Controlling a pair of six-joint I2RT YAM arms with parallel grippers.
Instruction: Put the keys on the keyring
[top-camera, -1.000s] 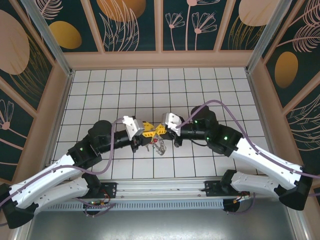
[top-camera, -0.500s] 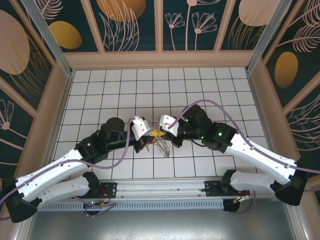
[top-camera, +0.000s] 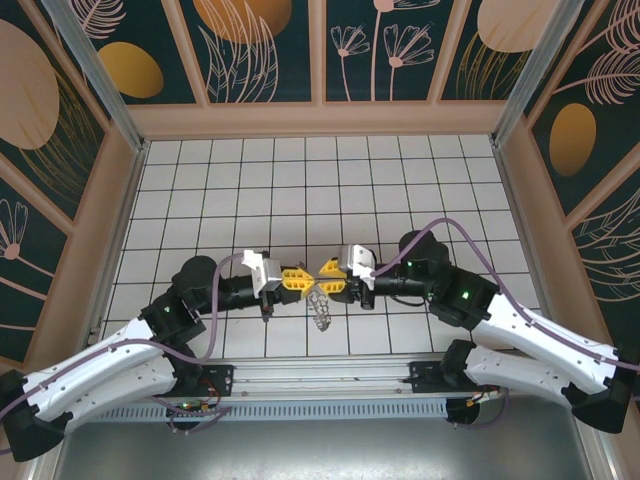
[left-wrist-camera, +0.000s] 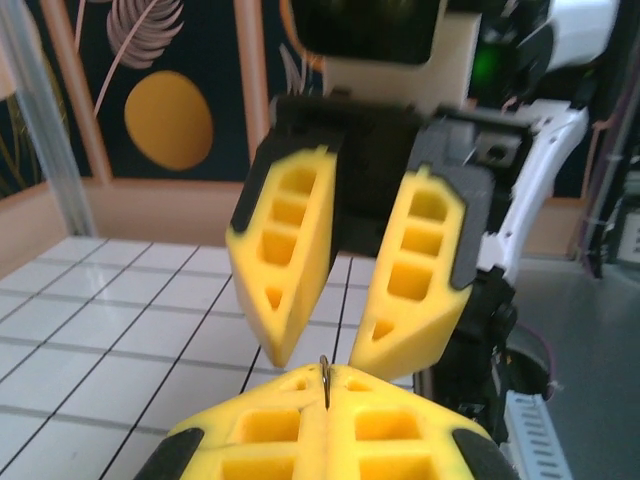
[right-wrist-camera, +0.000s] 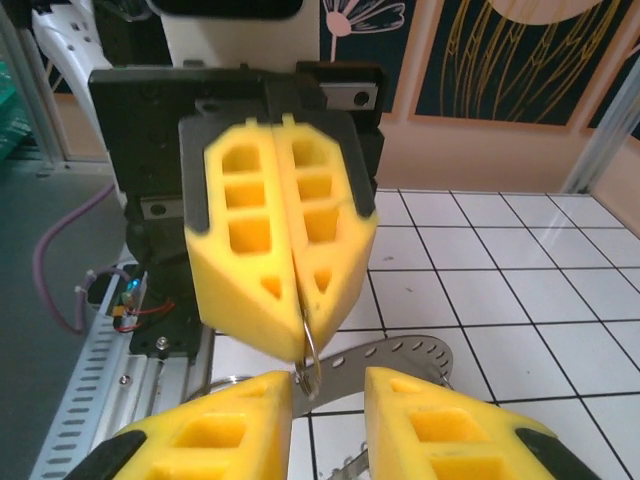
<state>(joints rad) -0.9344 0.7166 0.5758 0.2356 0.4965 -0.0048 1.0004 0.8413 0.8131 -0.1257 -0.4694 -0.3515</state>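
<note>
A: The left gripper (top-camera: 293, 279) was clamped on the thin wire (left-wrist-camera: 325, 378) of the keyring (top-camera: 320, 308), which dangled beneath. The right gripper (top-camera: 328, 270) sat just beside it, jaws apart.
B: I'd have kept that pinch steady and the loop exposed. The key?
A: Couldn't spot it. A second earlier the right jaws were together

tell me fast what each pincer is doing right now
left pincer: shut on the thin wire of the keyring
right pincer: open, gripping nothing
</note>
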